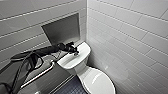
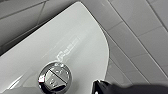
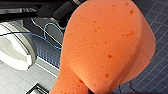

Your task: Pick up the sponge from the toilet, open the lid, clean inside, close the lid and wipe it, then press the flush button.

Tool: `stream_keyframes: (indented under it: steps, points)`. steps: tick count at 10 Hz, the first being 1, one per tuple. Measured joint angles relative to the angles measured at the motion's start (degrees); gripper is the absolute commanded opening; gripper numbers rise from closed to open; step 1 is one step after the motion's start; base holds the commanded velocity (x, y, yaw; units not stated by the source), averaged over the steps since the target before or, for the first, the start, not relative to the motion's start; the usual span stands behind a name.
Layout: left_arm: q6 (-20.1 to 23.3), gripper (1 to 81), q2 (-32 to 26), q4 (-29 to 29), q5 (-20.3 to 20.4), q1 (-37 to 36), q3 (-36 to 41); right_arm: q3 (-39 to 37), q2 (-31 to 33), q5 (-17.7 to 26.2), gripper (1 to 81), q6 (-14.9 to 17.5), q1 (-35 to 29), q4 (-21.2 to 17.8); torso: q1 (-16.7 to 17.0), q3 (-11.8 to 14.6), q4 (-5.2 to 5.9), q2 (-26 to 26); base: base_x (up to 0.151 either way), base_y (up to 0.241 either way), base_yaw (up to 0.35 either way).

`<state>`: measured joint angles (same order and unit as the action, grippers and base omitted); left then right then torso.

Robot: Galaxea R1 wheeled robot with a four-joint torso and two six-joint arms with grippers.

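Gently now: press straight down on chrome flush button (image 2: 55,78), frame centre atop toilet tank (image 1: 71,62), using left gripper (image 1: 75,51), opening impossible to tell; hold orange sponge (image 3: 105,47) pinched in right gripper (image 3: 98,92), away from closed lid (image 1: 98,82)

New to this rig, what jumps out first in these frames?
The orange sponge looms huge in the right wrist view, aloft above the blue floor tiles. In the head view the left pincer is right at the shiny round flush button on the tank top of the white toilet, tucked into a corner of grey tiled walls. The lid is down.
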<state>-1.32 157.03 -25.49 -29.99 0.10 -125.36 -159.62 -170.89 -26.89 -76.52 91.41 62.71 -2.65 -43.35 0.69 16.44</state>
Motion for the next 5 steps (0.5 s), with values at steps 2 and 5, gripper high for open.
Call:
stream_keyframes:
  steps: [2,5]
  points:
    - [0.16,1.0,-4.57,-0.11,-0.09,1.28,7.58,-0.11,0.18,0.11,1.0,0.0,-0.01,-0.06,0.0,0.0,0.0,0.0,0.0,0.0,0.0]
    - [1.02,1.0,-12.59,-0.16,-0.3,8.13,20.53,-0.24,0.32,0.24,1.0,0.01,0.0,-0.01,0.0,0.48,-0.02,0.0,0.0,0.0,0.0]
